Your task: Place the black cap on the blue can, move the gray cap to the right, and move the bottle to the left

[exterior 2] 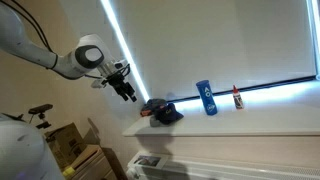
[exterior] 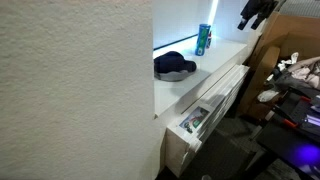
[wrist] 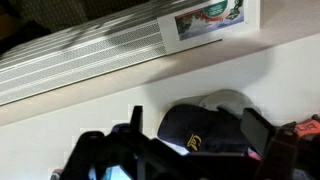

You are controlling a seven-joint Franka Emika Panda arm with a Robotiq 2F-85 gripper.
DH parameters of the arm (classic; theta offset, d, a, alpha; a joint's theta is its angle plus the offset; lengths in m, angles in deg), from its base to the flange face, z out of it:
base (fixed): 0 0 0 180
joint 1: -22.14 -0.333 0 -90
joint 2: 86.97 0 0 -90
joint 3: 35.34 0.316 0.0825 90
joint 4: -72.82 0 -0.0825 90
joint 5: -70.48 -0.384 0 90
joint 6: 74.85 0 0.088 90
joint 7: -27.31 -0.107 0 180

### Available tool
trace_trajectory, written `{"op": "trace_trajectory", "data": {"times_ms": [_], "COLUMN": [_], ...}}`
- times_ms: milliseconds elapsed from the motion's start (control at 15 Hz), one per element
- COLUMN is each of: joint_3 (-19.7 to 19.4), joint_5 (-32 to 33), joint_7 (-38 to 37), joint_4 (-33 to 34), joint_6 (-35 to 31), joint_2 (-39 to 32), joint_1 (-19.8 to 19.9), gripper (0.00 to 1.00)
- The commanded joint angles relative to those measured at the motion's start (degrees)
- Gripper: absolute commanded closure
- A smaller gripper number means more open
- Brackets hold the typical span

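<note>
The black cap (wrist: 205, 130), with a yellow logo on its front, lies on the white sill (wrist: 90, 100) and also shows in both exterior views (exterior: 173, 66) (exterior 2: 160, 110). A light gray cap (wrist: 228, 101) peeks out from behind it, touching it. The blue can (exterior 2: 206, 97) (exterior: 203, 39) stands upright farther along the sill. A small bottle (exterior 2: 238, 97) with a red top stands beyond the can. My gripper (wrist: 198, 120) hangs in the air above and to the side of the black cap (exterior 2: 128, 92) (exterior: 255, 12). It is open, its fingers (wrist: 137, 118) spread wide, holding nothing.
A white radiator (wrist: 100, 50) with a printed label (wrist: 210, 18) runs below the sill (exterior: 215, 95). A window with a bright lower edge (exterior 2: 270, 85) backs the sill. Cardboard boxes (exterior: 290, 45) stand past the radiator. A textured wall (exterior: 75, 90) blocks part of an exterior view.
</note>
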Motion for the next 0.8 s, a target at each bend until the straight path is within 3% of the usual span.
{"op": "trace_trajectory", "data": {"times_ms": [0, 467, 733], "joint_3": [-0.64, -0.64, 3.25], "joint_5": [0.43, 0.43, 3.24], "joint_7": [-0.27, -0.27, -7.96], "joint_4": [0.07, 0.07, 8.34], "joint_6": [0.14, 0.14, -7.87], "joint_2": [-0.03, -0.03, -7.10], "joint_1": [-0.60, -0.60, 1.41], "gripper": [0.00, 0.00, 0.00]}}
